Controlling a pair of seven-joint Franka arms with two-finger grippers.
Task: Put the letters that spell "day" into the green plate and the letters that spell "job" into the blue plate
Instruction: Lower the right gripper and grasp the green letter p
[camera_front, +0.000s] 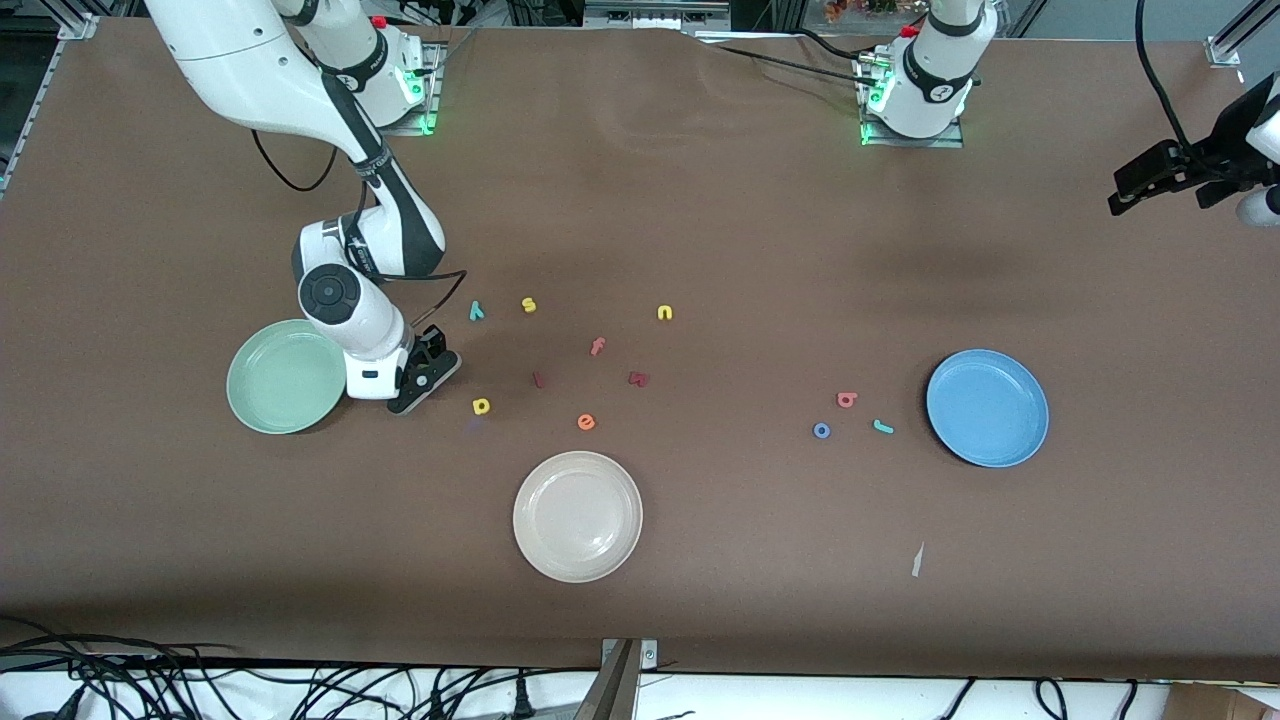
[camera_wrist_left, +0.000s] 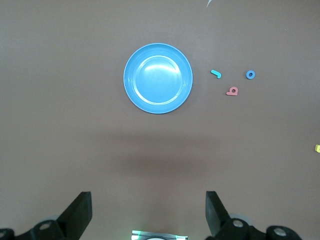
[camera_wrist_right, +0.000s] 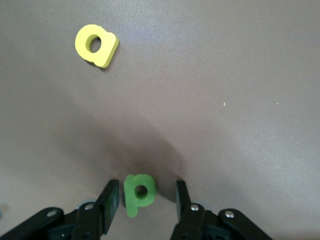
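Right fingers (camera_wrist_right: 111, 200): apart, flanking the green d (camera_wrist_right: 138, 192); whether either pad touches it, I cannot tell.
d: on the table beside the green plate (camera_front: 285, 377).
Handling: probably light, soft foam; pinch across its flat sides.
Right gripper (camera_front: 428, 372): low at the table, wrist bent down.
Yellow a (camera_front: 481, 405): near, apart.
Left gripper (camera_wrist_left: 149, 212): waits high, wide open, over bare table near the blue plate (camera_wrist_left: 158, 78).

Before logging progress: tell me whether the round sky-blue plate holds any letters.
Empty: the round sky-blue plate shows a bare inside, no foam letters.
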